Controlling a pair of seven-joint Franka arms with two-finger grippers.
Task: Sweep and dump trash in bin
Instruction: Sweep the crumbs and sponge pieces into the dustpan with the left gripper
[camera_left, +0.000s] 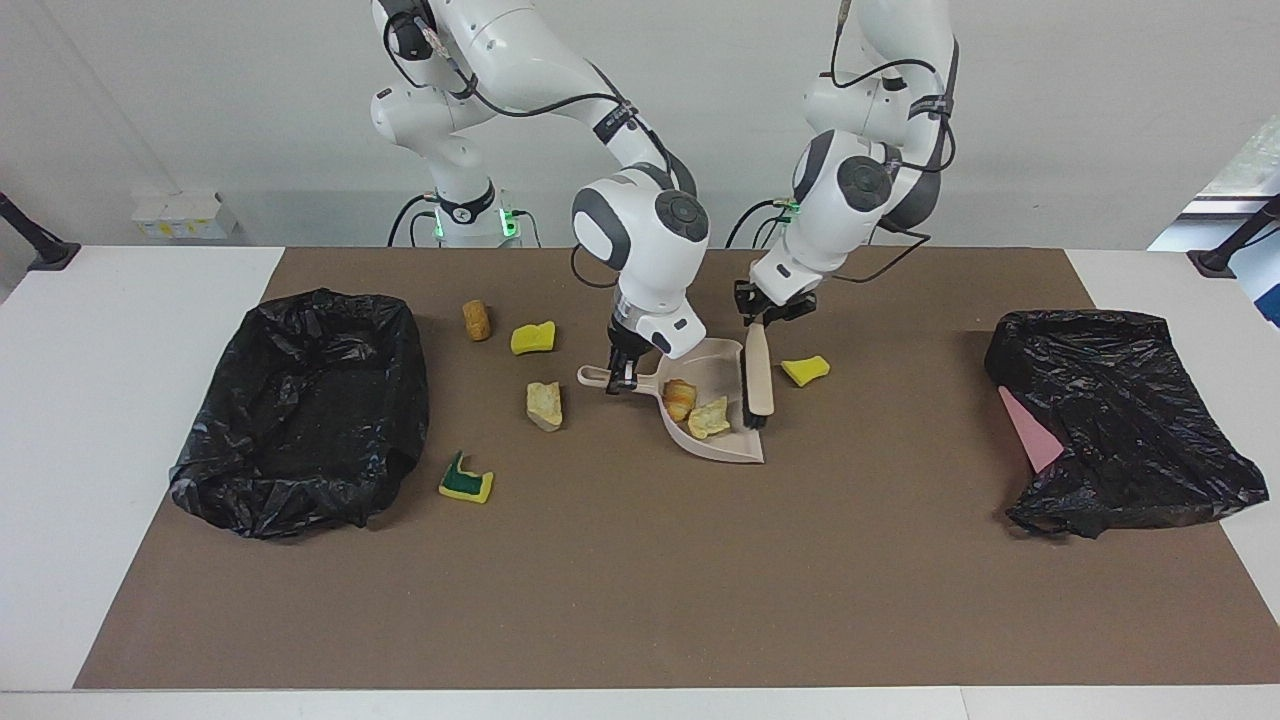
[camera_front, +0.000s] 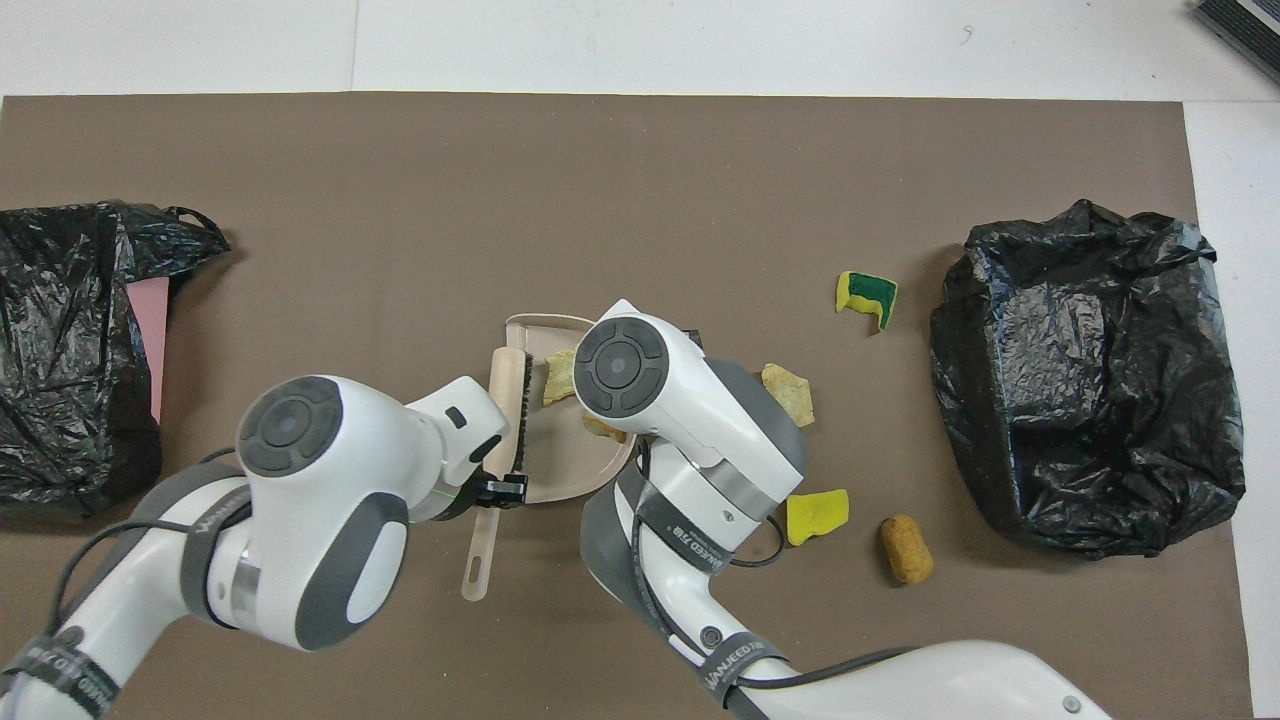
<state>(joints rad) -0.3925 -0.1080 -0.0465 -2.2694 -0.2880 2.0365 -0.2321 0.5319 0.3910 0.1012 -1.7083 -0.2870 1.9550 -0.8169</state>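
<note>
A white table (camera_left: 120, 400) carries a brown mat (camera_left: 640, 580) strewn with scraps (camera_left: 545, 405).

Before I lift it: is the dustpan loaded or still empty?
Loaded. Two scraps, a croissant and a bread chunk, lie inside the dustpan, with the brush at its mouth.

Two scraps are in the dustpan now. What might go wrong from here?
1. The croissant and bread chunk lie loose in the dustpan; tipping it forward on the lift could spill them.
2. The brush in the left hand hangs over the pan's edge and may knock it.
3. The yellow sponge piece beside the brush could be missed.
</note>
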